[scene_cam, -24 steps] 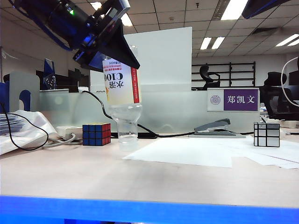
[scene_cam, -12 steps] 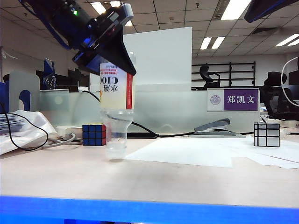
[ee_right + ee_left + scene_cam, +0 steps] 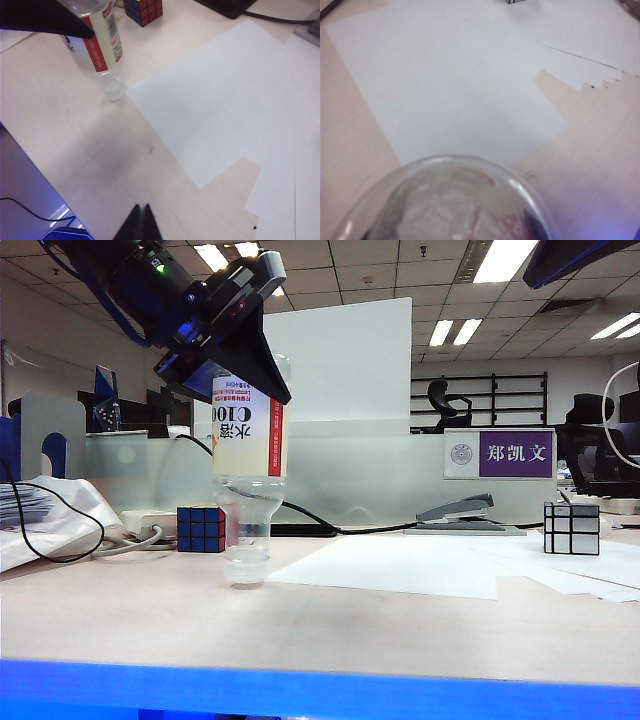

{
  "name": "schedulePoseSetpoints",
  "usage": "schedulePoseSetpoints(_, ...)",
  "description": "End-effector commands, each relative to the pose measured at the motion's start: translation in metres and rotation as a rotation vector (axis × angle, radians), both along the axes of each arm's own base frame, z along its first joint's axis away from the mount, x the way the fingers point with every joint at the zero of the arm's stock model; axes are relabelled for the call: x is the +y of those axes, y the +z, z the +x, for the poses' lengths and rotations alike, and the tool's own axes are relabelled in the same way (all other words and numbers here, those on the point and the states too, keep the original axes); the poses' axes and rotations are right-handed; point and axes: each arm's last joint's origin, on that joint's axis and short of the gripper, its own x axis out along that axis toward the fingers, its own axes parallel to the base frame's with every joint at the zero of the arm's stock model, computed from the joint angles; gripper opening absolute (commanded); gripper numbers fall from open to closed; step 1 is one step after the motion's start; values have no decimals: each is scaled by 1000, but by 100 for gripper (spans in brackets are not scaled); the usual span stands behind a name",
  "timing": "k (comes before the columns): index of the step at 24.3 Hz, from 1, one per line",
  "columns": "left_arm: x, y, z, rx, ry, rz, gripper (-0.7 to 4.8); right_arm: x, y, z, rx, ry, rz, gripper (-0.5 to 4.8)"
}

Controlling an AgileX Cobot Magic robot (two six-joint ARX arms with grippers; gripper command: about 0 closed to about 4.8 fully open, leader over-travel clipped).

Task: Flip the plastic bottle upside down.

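The plastic bottle (image 3: 247, 440) hangs upside down, its clear cap (image 3: 246, 568) at the tabletop left of centre. Its cream label with a red stripe reads inverted. My left gripper (image 3: 245, 375) is shut on the bottle's upper, base end, its black fingers (image 3: 45, 20) around the body. In the left wrist view only the bottle's clear base (image 3: 455, 200) shows, close to the lens. In the right wrist view the bottle (image 3: 97, 42) stands tilted with its cap (image 3: 112, 89) on the wood. My right gripper (image 3: 141, 207) is shut and holds nothing, hovering over the table near its front edge.
A coloured Rubik's cube (image 3: 201, 528) sits just behind the bottle. White paper sheets (image 3: 400, 565) lie to its right. A stapler (image 3: 462, 512) and a mirror cube (image 3: 571, 528) stand at the back right. Cables and a white bundle (image 3: 50, 515) lie at the left.
The left gripper has carried the inverted bottle leftward and down toward the front; its cap now sits lower, at the table. The right gripper has stayed still.
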Motion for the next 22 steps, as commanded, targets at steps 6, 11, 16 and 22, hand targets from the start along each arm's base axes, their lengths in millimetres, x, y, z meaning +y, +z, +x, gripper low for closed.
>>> schedulePoseSetpoints(6,-1,4,-1,-7,-40,-35,-6,0,3,0,-20,1,7,-5)
schedulePoseSetpoints(11,-1,4,-1,-4,-45,-39,-5,0,3,0,-21,1,7,-6)
schedulePoseSetpoints(16,-1,4,-1,1,-56,-48,-6,0,4,1,-31,2,13,-6)
schedulePoseSetpoints(22,-1,3,-3,9,-74,-49,-6,1,3,0,-27,5,12,-5)
